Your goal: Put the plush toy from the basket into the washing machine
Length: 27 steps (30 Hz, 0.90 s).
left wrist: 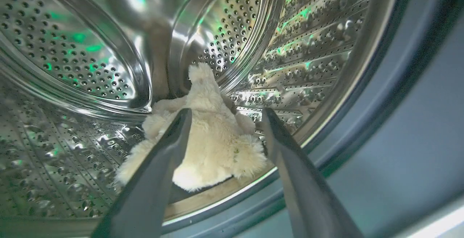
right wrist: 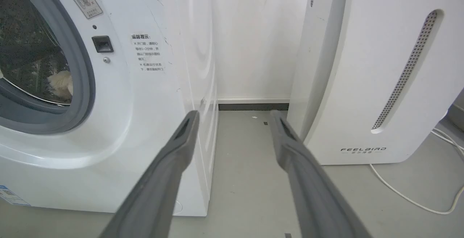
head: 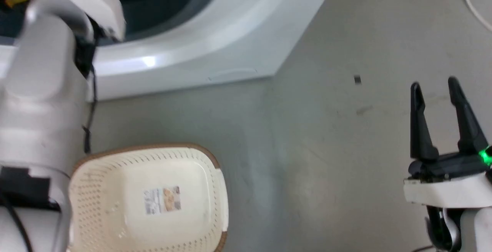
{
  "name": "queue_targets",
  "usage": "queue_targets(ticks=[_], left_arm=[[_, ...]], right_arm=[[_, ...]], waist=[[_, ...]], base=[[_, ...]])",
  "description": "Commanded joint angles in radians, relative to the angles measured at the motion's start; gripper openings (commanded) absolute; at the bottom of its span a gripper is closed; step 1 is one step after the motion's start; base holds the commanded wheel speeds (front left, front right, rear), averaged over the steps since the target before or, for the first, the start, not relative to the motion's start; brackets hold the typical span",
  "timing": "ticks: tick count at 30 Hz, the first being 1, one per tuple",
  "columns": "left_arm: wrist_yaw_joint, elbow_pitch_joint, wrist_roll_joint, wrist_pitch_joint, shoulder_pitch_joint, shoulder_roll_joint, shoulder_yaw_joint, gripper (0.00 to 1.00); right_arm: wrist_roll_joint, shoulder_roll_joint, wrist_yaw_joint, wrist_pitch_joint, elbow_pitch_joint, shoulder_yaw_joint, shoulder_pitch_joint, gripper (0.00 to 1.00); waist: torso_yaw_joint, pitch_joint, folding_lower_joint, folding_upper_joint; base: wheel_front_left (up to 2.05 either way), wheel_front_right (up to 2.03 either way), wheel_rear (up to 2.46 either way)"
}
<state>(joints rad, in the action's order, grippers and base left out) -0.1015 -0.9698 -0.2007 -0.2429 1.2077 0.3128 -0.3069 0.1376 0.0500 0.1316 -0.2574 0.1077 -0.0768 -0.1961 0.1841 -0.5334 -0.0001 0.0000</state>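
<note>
Plush toy (left wrist: 214, 140) lies in the washing machine (head: 215, 48), both claws apart.
We see it resting low in the steel drum (left wrist: 72, 49), close to the porthole edge, with our left claw (left wrist: 226, 111) spread wide before it. Our right claw (head: 434, 83) hangs spread over the floor (head: 307, 148), right of the basket (head: 92, 190).

"FEELBIRD" on white appliance (right wrist: 362, 85), washing machine (right wrist: 145, 129) txt illegible

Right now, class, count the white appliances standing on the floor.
2. The washing machine stands at the left of the right wrist view; the slanted appliance with grey lettering stands at the right. Others may be out of frame.
</note>
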Motion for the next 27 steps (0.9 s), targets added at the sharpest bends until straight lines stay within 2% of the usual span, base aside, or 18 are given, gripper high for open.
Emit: queue_targets(ticks=[1, 5, 11, 16, 17, 23, 27], left_arm=[[-0.003, 0.012, -0.011, -0.01, -0.041, -0.008, 0.001, 1.0], [0.004, 0.09, -0.03, -0.018, -0.161, -0.033, 0.01, 1.0], [0.034, 0.306, -0.054, -0.019, -0.395, -0.056, 0.043, 1.0], [0.09, 0.485, -0.04, -0.019, -0.607, -0.06, 0.063, 1.0], [0.113, 0.578, -0.043, -0.019, -0.733, -0.067, 0.079, 1.0], [0.147, 0.698, -0.057, -0.019, -0.909, -0.092, 0.106, 1.0], [0.179, 0.791, -0.065, -0.019, -1.046, -0.131, 0.138, 1.0]], right_arm=[[-0.011, 0.0, -0.001, -0.004, -0.006, -0.004, 0.02, 1.0], [-0.026, 0.0, -0.001, -0.004, -0.019, -0.007, 0.062, 1.0], [-0.036, 0.0, -0.001, -0.004, -0.036, -0.009, 0.116, 1.0], [-0.042, 0.0, -0.001, -0.004, -0.046, -0.003, 0.156, 1.0], [-0.042, 0.0, -0.001, -0.004, -0.052, -0.001, 0.177, 1.0], [-0.038, 0.0, -0.001, -0.004, -0.063, 0.003, 0.201, 1.0], [-0.031, 0.0, -0.001, -0.004, -0.071, 0.005, 0.223, 1.0]], waist=[[-0.057, 0.109, 0.0001, 0.0], [-0.091, 0.19, 0.0001, 0.0], [-0.13, 0.286, 0.0001, 0.0], [-0.153, 0.345, 0.0001, 0.0], [-0.161, 0.373, 0.0001, 0.0], [-0.171, 0.408, 0.0001, 0.0], [-0.181, 0.433, 0.0001, 0.0]], base=[[0.0, 0.0, 0.0], [0.0, 0.0, 0.0], [0.0, 0.0, 0.0], [0.0, 0.0, 0.0], [0.0, 0.0, 0.0], [0.0, 0.0, 0.0], [0.0, 0.0, 0.0]])
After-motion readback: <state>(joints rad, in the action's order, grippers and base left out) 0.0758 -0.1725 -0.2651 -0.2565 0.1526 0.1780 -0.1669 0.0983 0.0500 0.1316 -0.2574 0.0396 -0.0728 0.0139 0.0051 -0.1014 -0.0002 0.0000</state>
